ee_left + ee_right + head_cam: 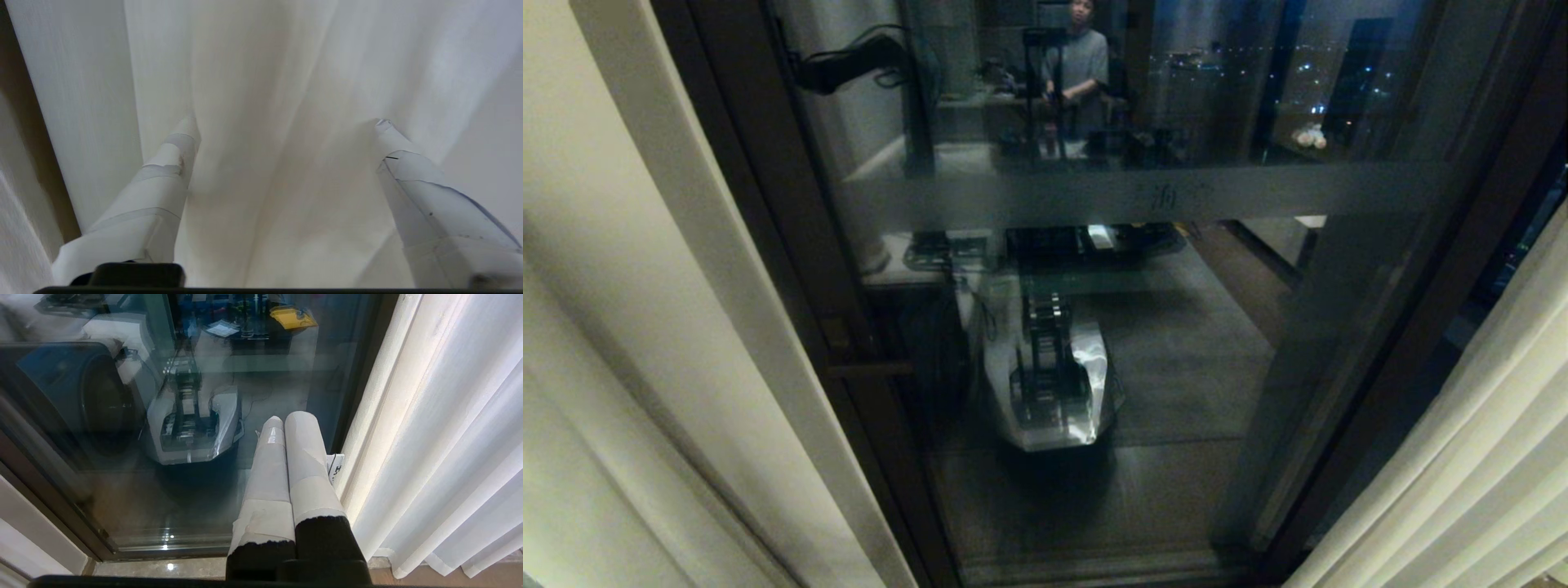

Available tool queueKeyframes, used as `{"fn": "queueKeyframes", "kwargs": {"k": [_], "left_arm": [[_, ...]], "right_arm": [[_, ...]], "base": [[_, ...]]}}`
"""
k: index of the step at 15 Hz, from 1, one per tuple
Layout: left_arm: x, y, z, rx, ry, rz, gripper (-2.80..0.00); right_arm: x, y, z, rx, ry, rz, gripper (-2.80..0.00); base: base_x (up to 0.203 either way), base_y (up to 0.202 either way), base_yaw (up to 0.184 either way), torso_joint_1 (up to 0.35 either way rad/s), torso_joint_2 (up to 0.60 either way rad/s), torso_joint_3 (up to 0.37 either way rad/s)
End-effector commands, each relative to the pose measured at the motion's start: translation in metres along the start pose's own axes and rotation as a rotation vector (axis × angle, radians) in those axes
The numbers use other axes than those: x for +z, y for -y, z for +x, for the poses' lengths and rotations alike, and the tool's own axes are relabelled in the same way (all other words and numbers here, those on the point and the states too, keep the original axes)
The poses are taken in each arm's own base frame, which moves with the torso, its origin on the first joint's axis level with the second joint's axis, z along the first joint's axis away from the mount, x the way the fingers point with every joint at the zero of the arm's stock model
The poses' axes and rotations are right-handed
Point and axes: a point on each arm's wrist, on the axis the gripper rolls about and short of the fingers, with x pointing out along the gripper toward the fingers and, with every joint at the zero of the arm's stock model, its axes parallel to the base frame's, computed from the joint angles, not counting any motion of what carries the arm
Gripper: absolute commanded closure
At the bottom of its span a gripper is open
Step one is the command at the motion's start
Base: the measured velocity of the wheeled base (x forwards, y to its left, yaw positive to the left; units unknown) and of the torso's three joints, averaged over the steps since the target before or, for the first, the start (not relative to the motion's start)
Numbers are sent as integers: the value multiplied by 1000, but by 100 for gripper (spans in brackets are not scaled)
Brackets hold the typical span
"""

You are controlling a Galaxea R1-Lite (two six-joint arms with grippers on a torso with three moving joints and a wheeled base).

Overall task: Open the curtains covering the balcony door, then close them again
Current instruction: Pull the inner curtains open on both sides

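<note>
— Where are the cream, pleated floor-length fabric curtains (645, 343)?

— I see one panel at nine o'clock and one at four, with the dark-framed glass balcony door (1143, 196) bare between.

— And the hands?

— My left gripper (286, 122) faces fabric, fingers (179, 143) spread apart, holding nothing. My right gripper (288, 418) is pressed together near the glass.
</note>
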Motion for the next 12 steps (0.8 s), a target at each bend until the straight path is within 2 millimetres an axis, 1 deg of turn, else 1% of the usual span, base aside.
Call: {"fn": "queueKeyframes", "kwargs": {"k": [1,5,12], "left_arm": [[3,12,-15,-8,16,11,-280],[-6,31,-44,-10,15,11,-280],[-29,62,-96,-6,21,12,-280]], "right_arm": [[0,0,0,1,-2,-1,0],[0,0,0,2,-2,-1,0],[0,0,0,2,-2,-1,0]], "base": [[0,0,0,0,0,0],[0,0,0,0,0,0],[0,0,0,0,0,0]]}}
